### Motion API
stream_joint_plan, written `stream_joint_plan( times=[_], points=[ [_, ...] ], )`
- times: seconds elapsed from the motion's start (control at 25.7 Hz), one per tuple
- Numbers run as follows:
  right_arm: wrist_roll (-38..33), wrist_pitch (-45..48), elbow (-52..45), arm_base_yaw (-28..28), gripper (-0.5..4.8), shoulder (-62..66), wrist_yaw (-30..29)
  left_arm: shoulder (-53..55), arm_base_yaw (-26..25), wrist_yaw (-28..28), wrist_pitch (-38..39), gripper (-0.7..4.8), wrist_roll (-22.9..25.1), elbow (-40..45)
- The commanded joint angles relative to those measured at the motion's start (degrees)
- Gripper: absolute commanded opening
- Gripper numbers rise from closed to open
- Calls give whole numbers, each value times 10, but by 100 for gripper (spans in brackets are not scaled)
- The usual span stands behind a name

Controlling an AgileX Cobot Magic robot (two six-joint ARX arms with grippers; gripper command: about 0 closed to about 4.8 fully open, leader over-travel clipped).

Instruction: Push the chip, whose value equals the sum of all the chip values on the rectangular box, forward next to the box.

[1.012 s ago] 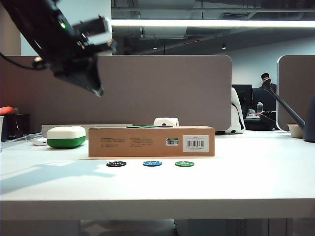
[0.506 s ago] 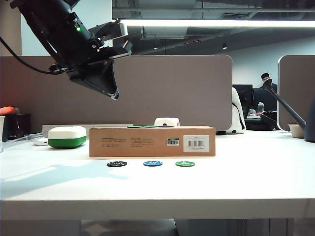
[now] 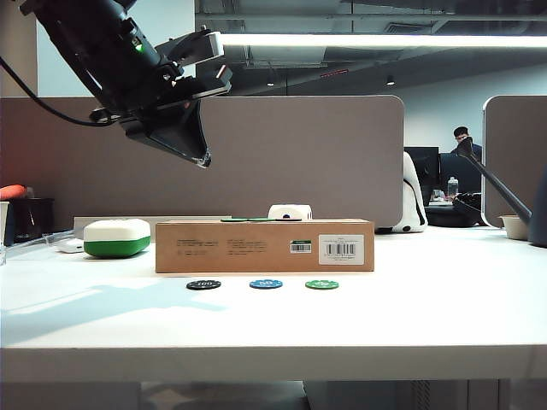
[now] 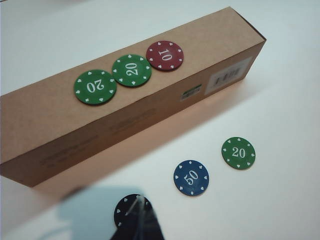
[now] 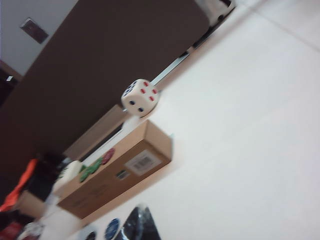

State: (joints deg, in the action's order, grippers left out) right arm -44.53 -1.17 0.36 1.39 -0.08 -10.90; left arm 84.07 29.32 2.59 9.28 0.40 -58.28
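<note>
Chip (image 4: 191, 177) apart from box (image 4: 75, 125) edge

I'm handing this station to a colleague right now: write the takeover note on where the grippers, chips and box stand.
Left gripper: raised high above the table's left side, over the black 100 chip, shut, holding nothing.
Right gripper: only its tip shows in its wrist view, shut on nothing; its arm stands at the far right.
Rectangular box: carries two green 20 chips and a red 10 chip, sum 50.
Blue 50 chip: on the table in front of the box, between the black chip and a green 20 chip, apart from the box.
Done: nothing pushed.
Left: push the blue chip forward next to the box.
</note>
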Motion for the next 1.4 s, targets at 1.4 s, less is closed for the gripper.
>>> stream_joint_plan(
  times=[1.4],
  points=[
    [75,152,295,265,-5,669,36,-2,0,0,-8,-5,0,-2]
  ],
)
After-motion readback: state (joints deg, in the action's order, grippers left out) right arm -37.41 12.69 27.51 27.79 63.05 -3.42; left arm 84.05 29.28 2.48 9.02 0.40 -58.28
